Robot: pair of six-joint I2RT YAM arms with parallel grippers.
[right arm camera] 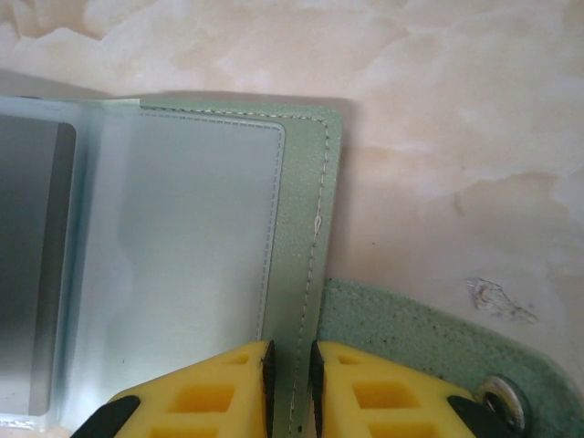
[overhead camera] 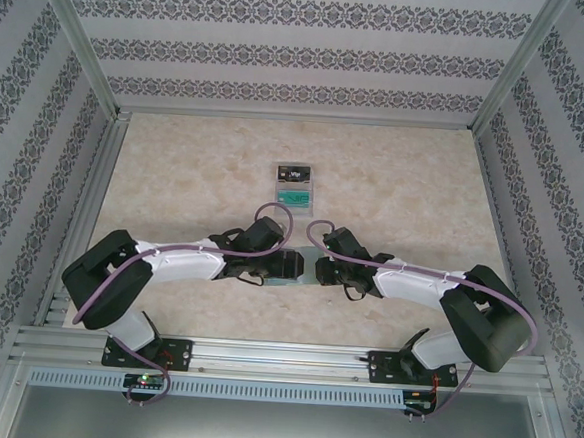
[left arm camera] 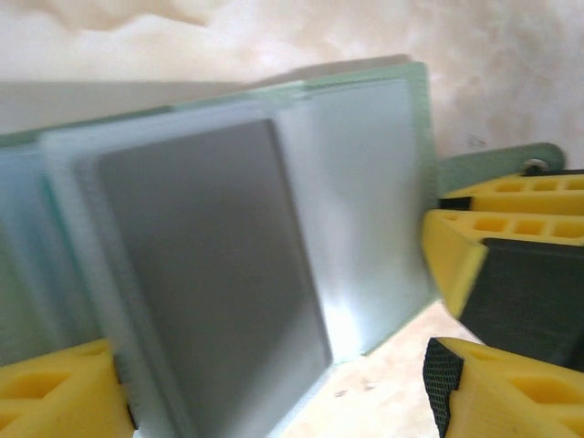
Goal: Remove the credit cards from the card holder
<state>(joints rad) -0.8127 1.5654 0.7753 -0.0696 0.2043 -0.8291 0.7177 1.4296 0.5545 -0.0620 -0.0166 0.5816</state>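
Carefully now, starting at the left: your left gripper point(left arm camera: 272, 374) stands wide open with nothing in it. One of its fingers point(left arm camera: 55, 392) overlaps the near corner of the clear pocket leaf, and the other is off the leaf's edge over bare table. Closing from there would likely catch sleeve and card together, or crumple the soft plastic, rather than take the card alone.

That grey card point(left arm camera: 210, 283) sits fully inside its pocket in the opened card holder point(right arm camera: 310, 182), which lies on the table between the two arms. No card edge stands proud in these views, so you have little to bite on, and a scrape across the sleeve may simply slide the whole wallet.

Beyond the wallet, the pale tray point(overhead camera: 277, 183) already carries a black card point(overhead camera: 294, 171) and a teal one point(overhead camera: 294, 194). It is near, so a forward sweep could knock it.

To the right, your right gripper point(right arm camera: 289, 388) is pinched nearly closed on the stitched rim of the cover. That is a thin hold at one edge only. I judge that a hard leftward pull on the card could pivot the wallet about that pinch or strip it out of the jaws. The closure tab point(right arm camera: 411, 338) with its stud point(right arm camera: 500, 394) lies just beside the right-hand finger and could snag it if you shift.

The two wrists are close together over the wallet, so a collision is your nearest hazard. Open table point(overhead camera: 424, 188) spreads to either side and beyond, with the walls well apart.
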